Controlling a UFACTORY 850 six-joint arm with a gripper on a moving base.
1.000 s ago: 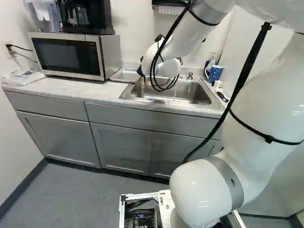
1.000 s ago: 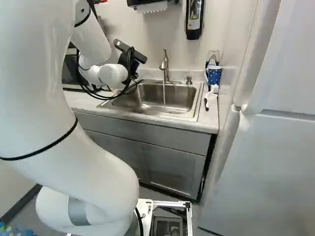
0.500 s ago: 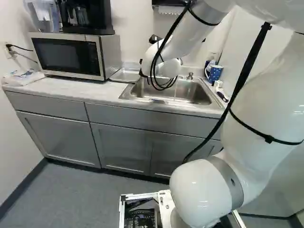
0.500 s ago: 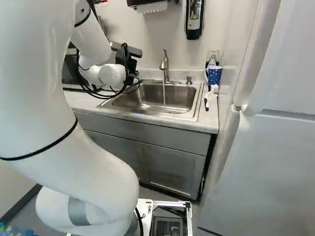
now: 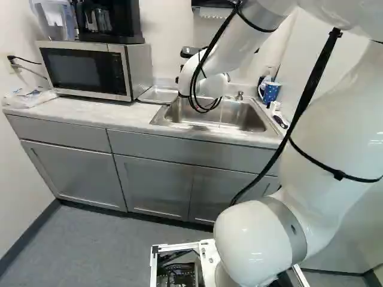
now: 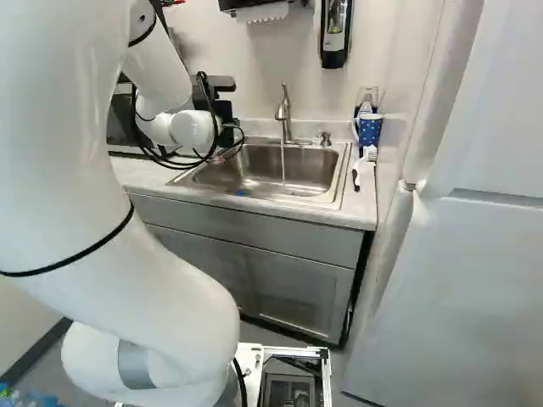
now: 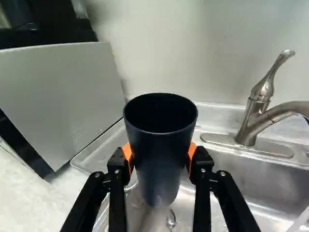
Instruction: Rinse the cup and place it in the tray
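Behind the cables in the right base view, my gripper (image 6: 227,136) hangs beside the sink's left part. In the wrist view the gripper (image 7: 160,162) is shut on a dark cup (image 7: 159,157), an orange pad against each side. The cup's open rim faces up and its inside looks dark. A metal tray (image 7: 89,154) lies past the cup, between microwave and sink; the left base view shows this tray (image 5: 157,94) too. Water runs from the faucet (image 6: 284,114) into the sink (image 6: 333,195), away from the cup. The cup cannot be made out in the base views.
The microwave (image 5: 90,70) stands left of the tray, with a coffee maker (image 5: 108,21) on top. A blue dotted mug (image 6: 369,130) and a white brush (image 6: 365,165) are at the sink's right. A small metal item (image 7: 171,220) shows below the cup.
My wrist has rotated, its camera mount going from tilted to nearly level, and the gripper has turned with the cup held. The base and the upper arm look unmoved.
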